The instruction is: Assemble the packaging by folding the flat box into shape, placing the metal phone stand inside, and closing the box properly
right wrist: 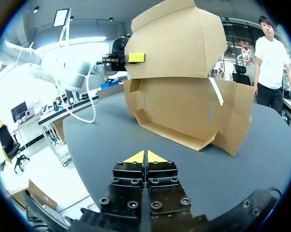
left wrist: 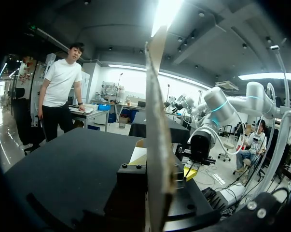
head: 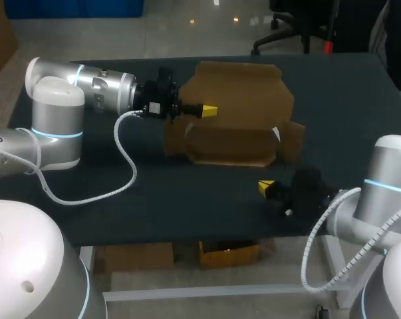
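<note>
Pinching lid flap (head: 243, 90) in my left gripper (head: 207, 110) — holds cardboard box (head: 230, 146) open for folding; right gripper (head: 267, 187) clenched empty, apart and moving.

The head view is dim. The dark surface (head: 187, 212) swallows the overhead light, and only the cardboard box (head: 243, 100) and the pale shells of both arms carry soft highlights. The right tool (head: 267, 188) sits in gloom at the near edge, its yellow tip the one bright spot there. In the left wrist view a ceiling strip glares hard and backlights the box's panel. The right wrist view is the brightest, washed out behind the left arm, with a faint shadow under the box.
</note>
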Tool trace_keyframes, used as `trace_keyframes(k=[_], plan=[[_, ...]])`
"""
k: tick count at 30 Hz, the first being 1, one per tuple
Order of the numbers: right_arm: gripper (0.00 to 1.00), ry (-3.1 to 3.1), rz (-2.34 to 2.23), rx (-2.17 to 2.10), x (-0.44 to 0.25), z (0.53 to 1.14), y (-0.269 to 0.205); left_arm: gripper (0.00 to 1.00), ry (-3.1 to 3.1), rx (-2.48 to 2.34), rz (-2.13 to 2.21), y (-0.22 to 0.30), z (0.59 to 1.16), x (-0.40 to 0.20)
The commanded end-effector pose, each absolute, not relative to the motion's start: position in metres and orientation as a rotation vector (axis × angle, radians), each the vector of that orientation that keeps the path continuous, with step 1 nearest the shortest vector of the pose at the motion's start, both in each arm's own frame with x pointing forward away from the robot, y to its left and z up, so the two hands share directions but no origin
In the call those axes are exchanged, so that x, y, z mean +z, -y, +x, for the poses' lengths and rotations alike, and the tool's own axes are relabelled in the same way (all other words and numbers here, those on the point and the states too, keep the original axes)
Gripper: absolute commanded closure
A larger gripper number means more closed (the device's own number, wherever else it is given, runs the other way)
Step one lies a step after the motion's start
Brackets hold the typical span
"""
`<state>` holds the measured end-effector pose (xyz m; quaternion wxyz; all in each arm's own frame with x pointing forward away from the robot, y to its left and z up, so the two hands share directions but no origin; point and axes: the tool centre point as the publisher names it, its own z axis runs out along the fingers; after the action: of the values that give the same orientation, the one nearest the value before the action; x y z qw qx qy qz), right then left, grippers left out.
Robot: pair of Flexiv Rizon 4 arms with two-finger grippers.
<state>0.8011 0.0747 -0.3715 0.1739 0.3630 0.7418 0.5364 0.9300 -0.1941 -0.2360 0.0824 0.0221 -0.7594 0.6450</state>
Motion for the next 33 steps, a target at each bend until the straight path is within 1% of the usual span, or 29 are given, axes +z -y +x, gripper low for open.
trace_keyframes(k=[1, 12, 13, 16, 20, 27, 33], plan=[[1.0, -2.121, 0.999, 1.565, -0.356, 0.772, -0.033, 1.0, 2.268, 1.925, 0.065, 0.195, 0.93, -0.238], [0.82, -2.188, 0.947, 1.532, -0.35, 0.773, -0.007, 1.0, 2.268, 1.925, 0.065, 0.195, 0.93, -0.238], [0.78, -2.193, 0.942, 1.527, -0.349, 0.774, -0.005, 1.0, 2.268, 1.925, 0.065, 0.195, 0.93, -0.238], [0.73, -2.205, 0.917, 1.521, -0.347, 0.776, 0.004, 1.0, 2.268, 1.925, 0.065, 0.195, 0.93, -0.238], [0.7, -2.242, 0.87, 1.526, -0.345, 0.783, 0.013, 1.0, 2.268, 1.925, 0.065, 0.195, 0.93, -0.238], [0.6, -2.299, 0.823, 1.51, -0.346, 0.799, 0.024, 1.0, 2.268, 1.925, 0.065, 0.195, 0.93, -0.238], [0.56, -2.332, 0.793, 1.5, -0.346, 0.81, 0.032, 1.0, 2.268, 1.925, 0.065, 0.195, 0.93, -0.238]])
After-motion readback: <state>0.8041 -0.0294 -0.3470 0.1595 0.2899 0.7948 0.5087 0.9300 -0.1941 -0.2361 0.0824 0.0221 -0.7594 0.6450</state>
